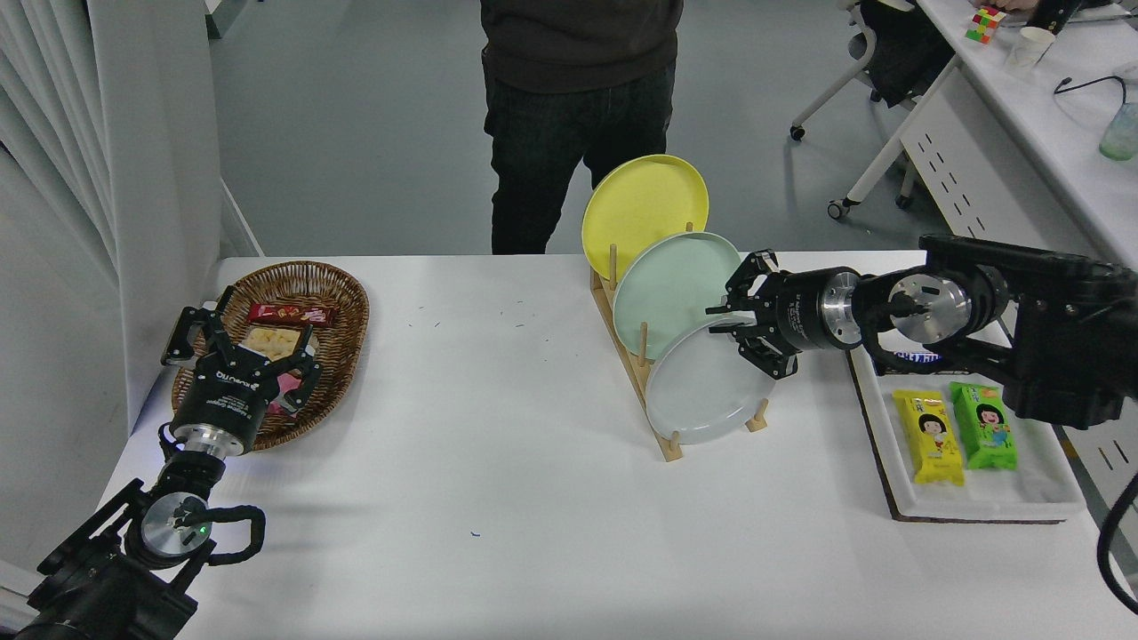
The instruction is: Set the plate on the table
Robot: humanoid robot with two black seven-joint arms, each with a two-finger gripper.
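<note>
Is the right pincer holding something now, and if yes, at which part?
Nothing is held yet. The right pincer stands nearly closed at the upper right rim of the pale grey plate, which is in the wooden rack. The left pincer is empty too.

Three plates in one rack, one basket, one tray, two grippers

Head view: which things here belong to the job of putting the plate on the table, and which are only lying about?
Part of the job:
pale grey plate
white table
right hand

Only lying about:
wooden rack
mint plate
yellow plate
wicker basket
snack tray
parked left hand
</note>
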